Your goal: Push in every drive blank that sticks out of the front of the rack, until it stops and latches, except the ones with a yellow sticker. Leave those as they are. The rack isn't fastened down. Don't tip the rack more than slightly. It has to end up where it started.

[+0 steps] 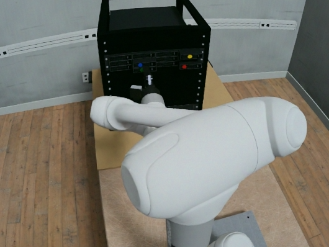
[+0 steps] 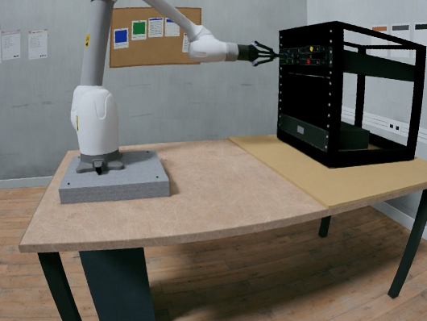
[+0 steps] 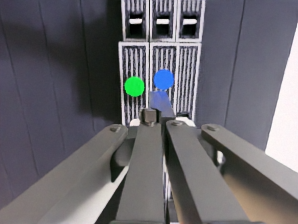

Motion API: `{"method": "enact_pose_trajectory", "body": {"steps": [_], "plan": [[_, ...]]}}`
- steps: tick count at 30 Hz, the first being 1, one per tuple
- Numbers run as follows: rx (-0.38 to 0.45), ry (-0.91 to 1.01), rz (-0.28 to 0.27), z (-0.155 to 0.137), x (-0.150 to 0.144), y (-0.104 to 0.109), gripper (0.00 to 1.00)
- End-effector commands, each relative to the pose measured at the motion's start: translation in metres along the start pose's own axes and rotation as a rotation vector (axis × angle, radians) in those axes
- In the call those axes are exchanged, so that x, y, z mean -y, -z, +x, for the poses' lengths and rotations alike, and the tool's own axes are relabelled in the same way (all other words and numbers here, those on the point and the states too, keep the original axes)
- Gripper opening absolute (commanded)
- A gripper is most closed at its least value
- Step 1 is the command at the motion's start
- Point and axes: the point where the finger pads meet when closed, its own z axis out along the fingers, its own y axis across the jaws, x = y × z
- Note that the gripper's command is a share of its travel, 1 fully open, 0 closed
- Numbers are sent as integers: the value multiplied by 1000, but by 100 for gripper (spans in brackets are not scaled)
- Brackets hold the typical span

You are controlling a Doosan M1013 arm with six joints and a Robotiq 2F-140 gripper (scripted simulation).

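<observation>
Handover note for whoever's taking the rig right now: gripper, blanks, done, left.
Gripper: fingers shut, nothing between them, tips at the blue- and green-dotted blanks.
Black metal rack: upright on the tan board.
Yellow-stickered blank: leave alone. Red-dotted blank sits below it.
Done: can't confirm any blank latched.
Left: check each non-yellow blank, push in any sticking out; don't shift the rack.

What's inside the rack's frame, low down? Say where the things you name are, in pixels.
A dark box shows through the open side of the rack (image 1: pixel 206 40) (image 2: pixel 336 101), behind the lower front panel (image 2: pixel 314 132). That panel and the posts hide the rest.
</observation>
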Motion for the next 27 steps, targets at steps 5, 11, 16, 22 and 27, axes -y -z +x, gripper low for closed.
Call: {"method": "enact_pose_trajectory", "body": {"steps": [5,11,16,22,27], "plan": [[0,-1,1,-22,2,3,10],[0,-1,1,-51,5,7,10],[0,-1,1,-73,7,10,10],[0,-1,1,-103,10,14,10],[0,-1,1,-133,13,18,10]]}}
